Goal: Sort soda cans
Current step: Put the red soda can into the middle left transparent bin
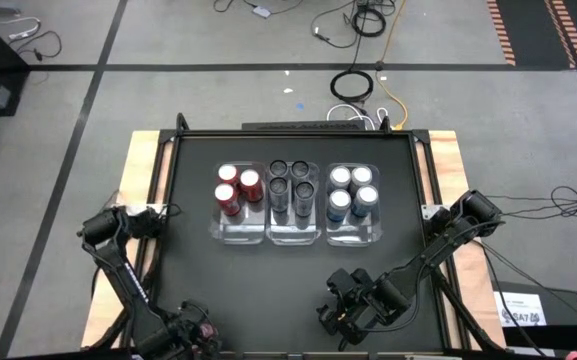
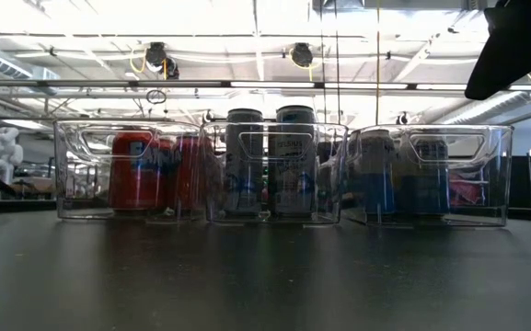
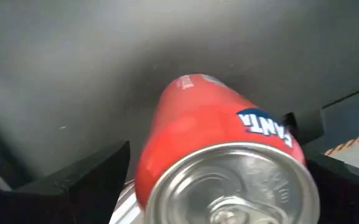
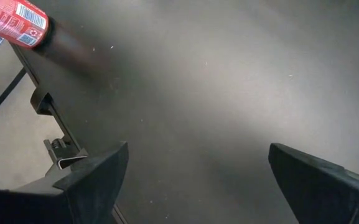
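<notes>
Fingers, left: the dark fingers of the left gripper stand wide apart on either side of a red can. From where I stand I cannot tell whether they press on it.
Fingers, right: the right gripper has its fingers spread wide with nothing between them, only bare black table showing through.
Left gripper, place: lower left of the high view, at the table's near edge.
Right gripper, place: low in the high view, a little right of centre, well apart from the left one.
Red can, place: between the left fingers, its silver top turned toward the wrist camera and blue lettering on its side. It also shows at the upper left of the right wrist view, with a dark shadow running off it across the table.
Bins: three clear bins sit side by side in the middle of the high view, farther off than both grippers.
Left bin: three red cans, upright, at its far end.
Middle bin: four dark cans, upright.
Right bin: four silver-blue cans, upright.
Low view: the bins line up across the frame's middle, and a dark piece of arm hangs in at the upper right.
Beyond the table: grey floor with cables coiled near the top centre of the high view.
</notes>
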{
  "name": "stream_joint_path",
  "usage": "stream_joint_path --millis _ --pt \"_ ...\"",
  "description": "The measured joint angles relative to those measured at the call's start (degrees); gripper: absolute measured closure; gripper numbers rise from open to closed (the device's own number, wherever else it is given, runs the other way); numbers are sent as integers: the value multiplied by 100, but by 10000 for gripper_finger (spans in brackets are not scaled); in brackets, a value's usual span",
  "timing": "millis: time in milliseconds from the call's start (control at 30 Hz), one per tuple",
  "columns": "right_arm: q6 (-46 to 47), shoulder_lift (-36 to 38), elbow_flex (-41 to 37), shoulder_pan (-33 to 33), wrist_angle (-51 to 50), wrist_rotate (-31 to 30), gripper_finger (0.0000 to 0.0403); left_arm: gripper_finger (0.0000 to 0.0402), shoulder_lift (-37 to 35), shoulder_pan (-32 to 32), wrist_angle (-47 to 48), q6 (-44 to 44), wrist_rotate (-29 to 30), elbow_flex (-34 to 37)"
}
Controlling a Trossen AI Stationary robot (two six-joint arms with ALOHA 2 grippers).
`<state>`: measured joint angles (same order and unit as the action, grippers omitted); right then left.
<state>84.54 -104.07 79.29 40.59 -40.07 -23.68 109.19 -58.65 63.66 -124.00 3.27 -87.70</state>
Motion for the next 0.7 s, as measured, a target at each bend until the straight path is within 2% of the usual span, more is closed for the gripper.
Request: stream_joint_path --millis 400,700 --pt "-123 1 0 1 0 2 21 12 0 2 18 32 -68 -2" --pt "-125 2 0 1 0 1 21 84 0 9 18 36 -61 -4"
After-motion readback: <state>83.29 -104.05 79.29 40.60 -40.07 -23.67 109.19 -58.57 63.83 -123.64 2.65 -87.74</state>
